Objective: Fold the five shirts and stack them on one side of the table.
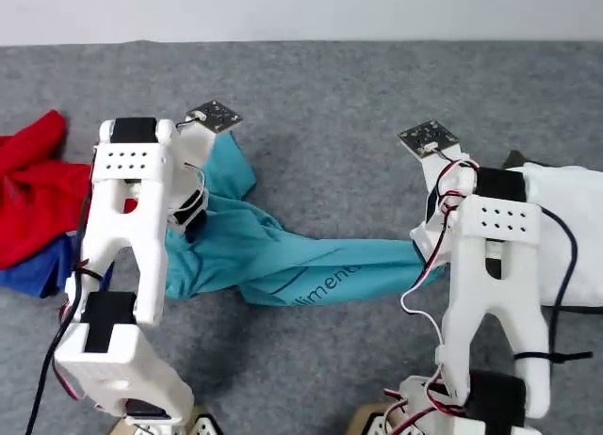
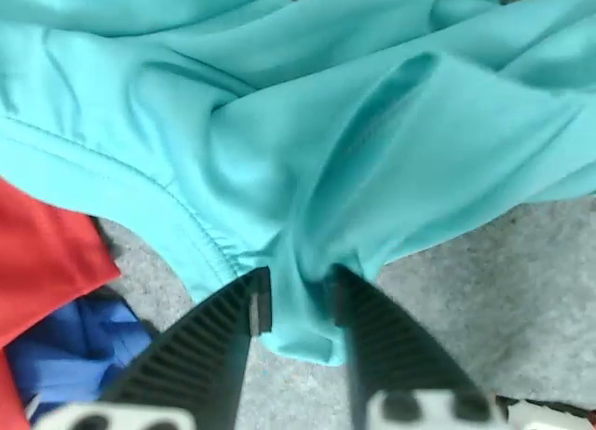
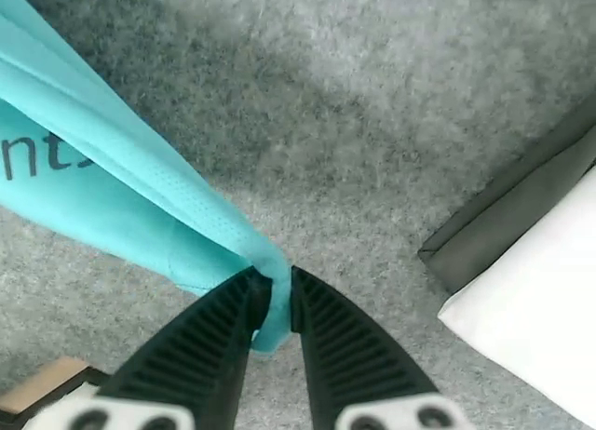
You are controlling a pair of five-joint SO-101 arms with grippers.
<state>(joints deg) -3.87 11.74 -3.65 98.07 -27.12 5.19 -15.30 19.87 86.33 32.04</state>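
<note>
spanning the middle of the grey table (image 1: 330, 105), the teal shirt (image 1: 283, 256) lies stretched and twisted between the two arms. its wider, bunched end is at the left arm, and a narrow end runs out to the right arm. dark print shows on the stretched part.

left gripper (image 2: 296, 295): fingers opening around a thick fold of the teal cloth, close to a hemmed edge. the cloth fills the gap between the jaws. in the high view this gripper sits over the wider end of the shirt.

right gripper (image 3: 279, 290): fingers pinched almost together on the thin tip of the teal shirt, with the cloth drawn taut away from it.

other items noted: a red shirt (image 1: 33, 190) lies crumpled at the table's left edge, with a blue shirt (image 1: 38, 270) touching it, both just beside the teal shirt's wide end. a white shirt (image 1: 575, 228) lies flat at the right edge, partly under the right arm. a dark grey garment (image 3: 512, 207) shows along its border, touching it.
</note>
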